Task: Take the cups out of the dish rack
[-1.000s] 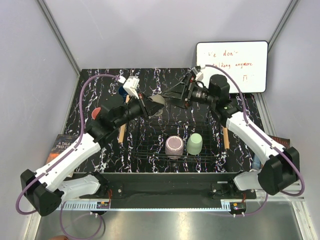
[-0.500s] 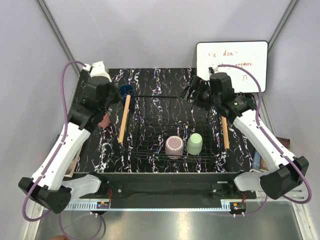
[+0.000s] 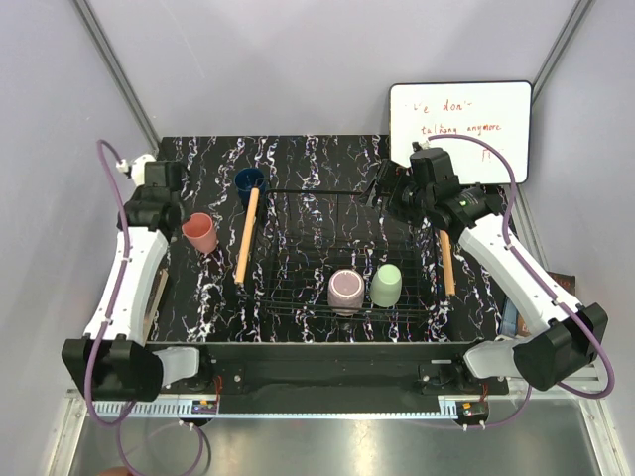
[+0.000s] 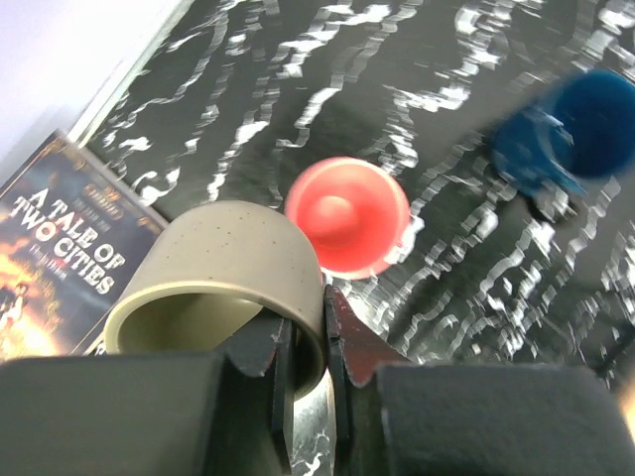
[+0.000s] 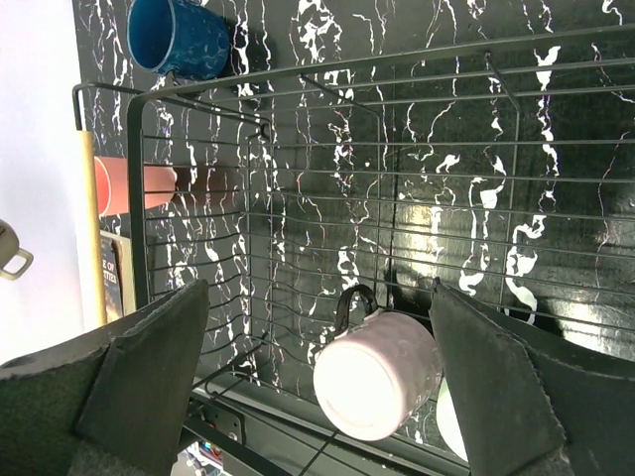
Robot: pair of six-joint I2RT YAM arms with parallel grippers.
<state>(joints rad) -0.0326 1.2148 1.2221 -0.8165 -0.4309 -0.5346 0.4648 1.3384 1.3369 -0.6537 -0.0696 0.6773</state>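
My left gripper [image 4: 308, 322] is shut on the wall of the beige cup [image 4: 223, 263], one finger inside and one outside, holding it above the table's left edge. Just beyond it stands the pink cup [image 4: 347, 213] [image 3: 199, 233], on the table left of the dish rack [image 3: 308, 213]. The dark blue cup [image 3: 248, 181] sits at the rack's far left corner. In the rack's near part are the mauve cup [image 3: 346, 291] [image 5: 377, 377] and the mint green cup [image 3: 386, 285]. My right gripper [image 5: 317, 297] [image 3: 385, 190] hangs open over the rack's far right.
A book [image 4: 60, 253] lies at the table's left edge under the left arm. A whiteboard [image 3: 459, 129] leans at the back right. Wooden bars [image 3: 245, 236] [image 3: 445, 263] run along the rack's two sides.
The left arm has swung from over the rack's far left out to the table's left edge, carrying the beige cup. The right gripper has drawn back a little to the right, still open.
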